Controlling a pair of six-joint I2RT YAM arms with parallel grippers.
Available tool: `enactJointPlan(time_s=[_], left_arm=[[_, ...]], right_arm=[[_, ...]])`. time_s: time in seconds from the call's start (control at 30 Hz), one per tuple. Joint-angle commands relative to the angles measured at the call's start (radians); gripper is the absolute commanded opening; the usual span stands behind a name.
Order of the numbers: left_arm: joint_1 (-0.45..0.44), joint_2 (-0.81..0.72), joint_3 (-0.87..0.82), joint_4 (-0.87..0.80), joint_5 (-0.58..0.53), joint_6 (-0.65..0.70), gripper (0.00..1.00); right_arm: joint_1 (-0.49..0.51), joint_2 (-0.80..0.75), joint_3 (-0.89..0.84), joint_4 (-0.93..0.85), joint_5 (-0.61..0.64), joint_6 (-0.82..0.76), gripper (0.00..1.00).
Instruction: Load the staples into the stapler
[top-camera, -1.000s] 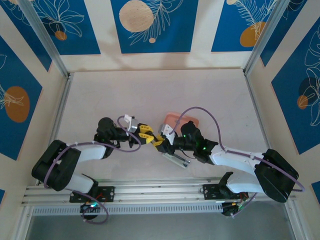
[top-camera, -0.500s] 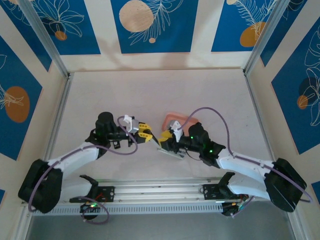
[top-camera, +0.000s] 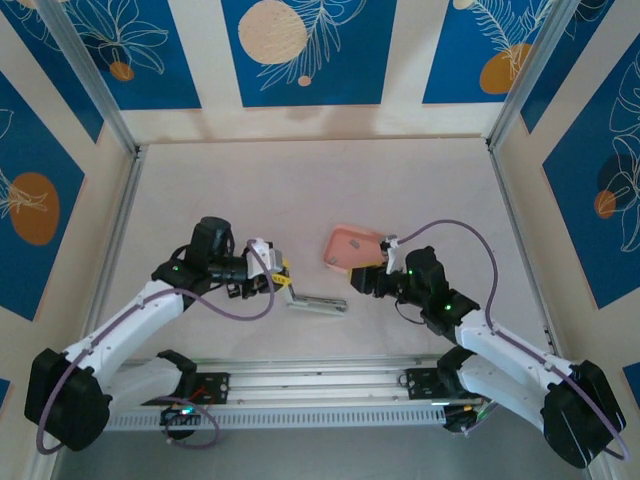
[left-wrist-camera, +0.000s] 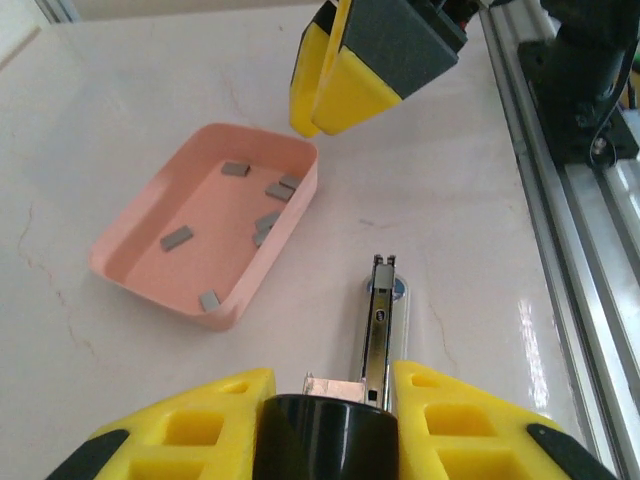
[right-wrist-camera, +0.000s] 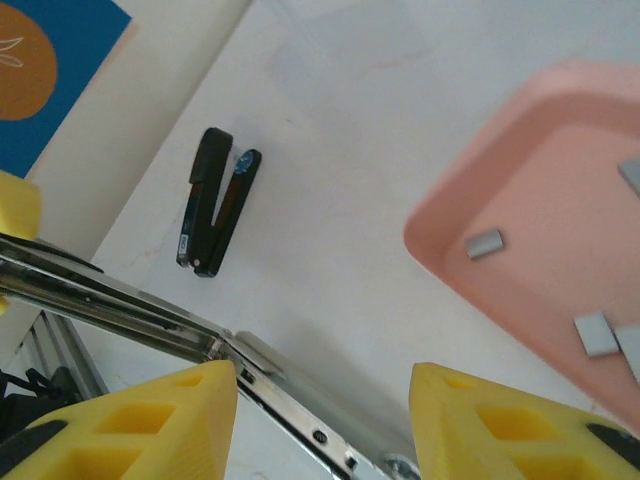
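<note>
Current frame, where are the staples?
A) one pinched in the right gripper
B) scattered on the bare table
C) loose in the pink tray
C: the staples lie loose on the floor of the pink tray, and the right gripper is open with nothing between its fingers.
</note>
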Motion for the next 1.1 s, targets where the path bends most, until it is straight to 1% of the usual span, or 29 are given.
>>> enactJointPlan(time_s=[0.0, 0.07, 0.23, 0.33, 0.47, 0.7, 0.87, 1.07], left_arm=[[-0.021, -0.021, 0.059, -0.116, -0.039, 0.093, 0.26], [-0.027, -0.020, 0.072, -0.145, -0.060, 0.112, 0.26], [-0.042, -0.019, 0.085, -0.174, -0.098, 0.138, 0.26], [-0.047, -0.019, 0.086, -0.174, -0.107, 0.140, 0.26], [-0.053, -0.017, 0.085, -0.173, -0.123, 0.142, 0.26], [-0.059, -0.010, 0.077, -0.155, -0.117, 0.139, 0.26], [-0.062, -0.013, 0.077, -0.156, -0.117, 0.139, 0.26], [-0.063, -0.013, 0.070, -0.156, -0.123, 0.140, 0.26]], right_arm=[[-0.007, 0.003, -0.009, -0.089, -0.043, 0.131, 0.49], [-0.014, 0.029, -0.006, -0.107, -0.074, 0.167, 0.49], [-0.009, 0.101, -0.007, -0.062, -0.155, 0.269, 0.46], [0.013, 0.132, 0.010, -0.057, -0.169, 0.303, 0.45], [0.035, 0.184, 0.042, -0.100, -0.182, 0.331, 0.45], [0.069, 0.381, 0.117, -0.109, -0.268, 0.379, 0.45], [0.109, 0.491, 0.171, -0.102, -0.271, 0.384, 0.44], [0.120, 0.527, 0.195, -0.136, -0.244, 0.378, 0.41]])
